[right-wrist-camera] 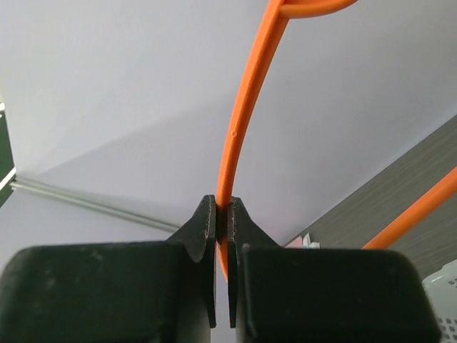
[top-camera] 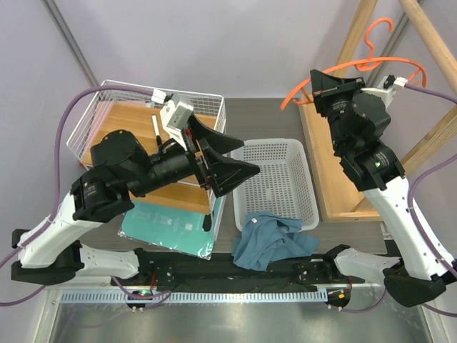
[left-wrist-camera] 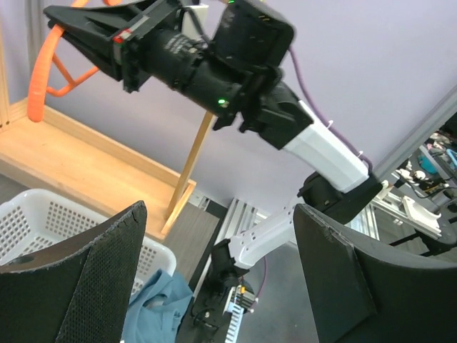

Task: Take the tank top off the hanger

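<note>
Two states apply: right jaws clamp the bare hanger above the surface's far-right corner, left jaws stand open and empty, and the tank top lies crumpled at the near edge over the basket rim, so the pinch on that thin bar could let it pivot or slip out.

Orange hanger, teal-blue tank top, white basket

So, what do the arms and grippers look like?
Both the left arm and right arm have white lower links and black joints. A purple cable runs to each wrist. The left gripper and right gripper have black wedge-shaped fingers.
</note>
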Robot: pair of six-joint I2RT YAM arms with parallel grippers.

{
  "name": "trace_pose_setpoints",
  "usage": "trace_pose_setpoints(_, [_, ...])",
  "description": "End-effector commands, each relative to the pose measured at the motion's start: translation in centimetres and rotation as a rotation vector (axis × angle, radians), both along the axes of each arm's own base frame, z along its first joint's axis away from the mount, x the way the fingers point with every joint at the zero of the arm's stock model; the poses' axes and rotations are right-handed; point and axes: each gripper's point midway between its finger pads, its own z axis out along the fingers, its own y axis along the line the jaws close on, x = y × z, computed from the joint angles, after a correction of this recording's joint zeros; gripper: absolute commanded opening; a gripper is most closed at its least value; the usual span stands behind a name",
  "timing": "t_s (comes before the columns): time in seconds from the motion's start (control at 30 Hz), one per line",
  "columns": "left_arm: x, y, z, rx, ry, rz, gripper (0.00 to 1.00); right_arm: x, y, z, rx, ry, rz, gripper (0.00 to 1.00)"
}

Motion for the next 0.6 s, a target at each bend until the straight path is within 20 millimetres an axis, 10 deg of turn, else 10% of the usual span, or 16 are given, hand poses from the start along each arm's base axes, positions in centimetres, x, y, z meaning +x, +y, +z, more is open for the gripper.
trace_pose_setpoints(0.0, [-0.9,-2.2,1.5,-0.034,-0.032,-0.095,0.84,1.1,-0.8,2.3,0.027,-0.074,0.036,0.01])
trace_pose_setpoints(0.23, [-2.0,-5.7,2.3,-0.035,-0.071,-0.226,0.81,2.1,-1.4,1.7,-0.017,-0.074,0.012,0.01])
trace_pose_setpoints(0.57, [-4.7,1.1,7.1,-0.199,-0.093,-0.234,0.75,3.1,-2.0,2.8,0.005,-0.113,0.021,0.01])
